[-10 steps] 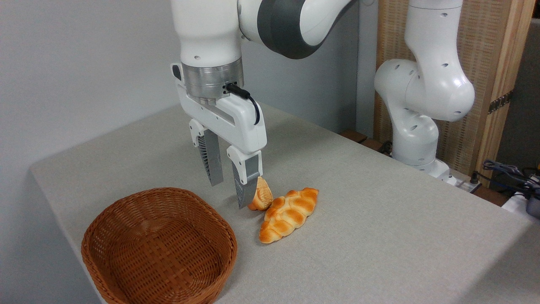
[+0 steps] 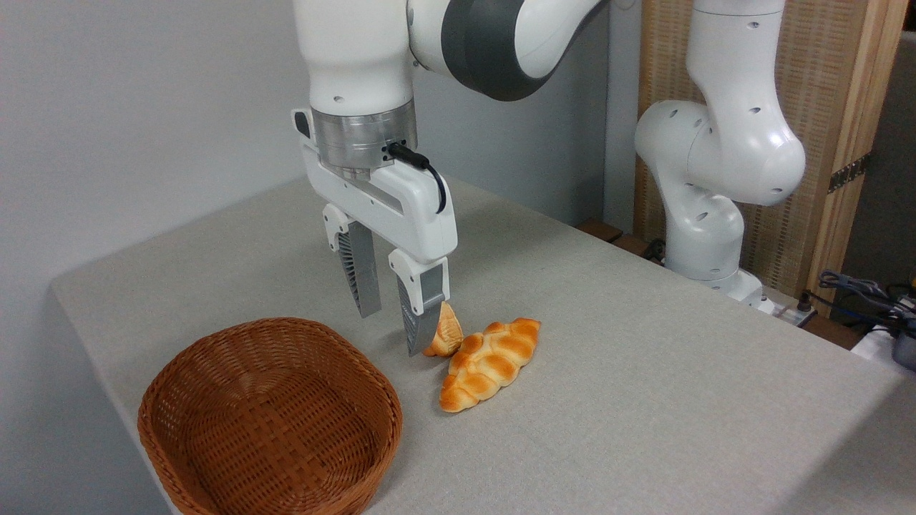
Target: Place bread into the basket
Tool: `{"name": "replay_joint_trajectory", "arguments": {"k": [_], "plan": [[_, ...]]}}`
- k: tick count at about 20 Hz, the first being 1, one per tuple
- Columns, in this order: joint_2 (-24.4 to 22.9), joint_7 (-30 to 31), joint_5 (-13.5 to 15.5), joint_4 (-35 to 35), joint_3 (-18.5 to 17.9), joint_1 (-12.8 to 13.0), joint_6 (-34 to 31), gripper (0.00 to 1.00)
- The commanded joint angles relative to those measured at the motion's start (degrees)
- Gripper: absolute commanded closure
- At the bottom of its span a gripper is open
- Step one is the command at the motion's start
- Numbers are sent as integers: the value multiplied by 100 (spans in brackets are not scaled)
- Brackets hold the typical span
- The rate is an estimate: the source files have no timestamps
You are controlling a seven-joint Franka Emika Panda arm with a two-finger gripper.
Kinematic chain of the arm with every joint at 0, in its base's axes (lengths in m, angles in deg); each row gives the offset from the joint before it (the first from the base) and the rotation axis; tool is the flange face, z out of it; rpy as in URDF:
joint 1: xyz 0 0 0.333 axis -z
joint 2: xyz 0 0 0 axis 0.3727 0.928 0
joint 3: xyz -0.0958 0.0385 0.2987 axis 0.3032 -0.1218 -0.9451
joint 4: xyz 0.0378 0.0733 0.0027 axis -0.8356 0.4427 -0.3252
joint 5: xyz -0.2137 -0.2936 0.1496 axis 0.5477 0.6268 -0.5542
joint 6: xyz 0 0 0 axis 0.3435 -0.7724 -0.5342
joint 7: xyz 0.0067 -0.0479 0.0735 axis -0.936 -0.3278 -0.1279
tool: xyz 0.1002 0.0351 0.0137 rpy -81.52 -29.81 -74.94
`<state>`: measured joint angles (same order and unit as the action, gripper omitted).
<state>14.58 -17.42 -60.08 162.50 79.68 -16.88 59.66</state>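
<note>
Open hand [image 2: 392, 333] over grey cloth-covered table [image 2: 644, 372], grey wall [image 2: 143, 107] behind.

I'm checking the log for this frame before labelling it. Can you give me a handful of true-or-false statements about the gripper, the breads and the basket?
1. The basket has a bread in it. False: it holds nothing; both breads lie on the table.
2. The gripper is open. True: a clear gap shows between its fingers.
3. The bread sits just right of the gripper's nearer finger. True.
4. The braided loaf lies left of the basket. False: it lies to the right of it, beside the small bread.
5. The gripper holds the bread off the table. False: the bread rests on the table, outside the gap between the fingers.
</note>
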Motion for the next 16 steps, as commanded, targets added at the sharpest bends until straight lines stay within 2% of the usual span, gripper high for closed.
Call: {"name": "replay_joint_trajectory", "arguments": {"k": [1,16], "plan": [[-52,-34,59,13,-57,36,19,0],[-52,-42,50,4,-66,36,72,0]]}}
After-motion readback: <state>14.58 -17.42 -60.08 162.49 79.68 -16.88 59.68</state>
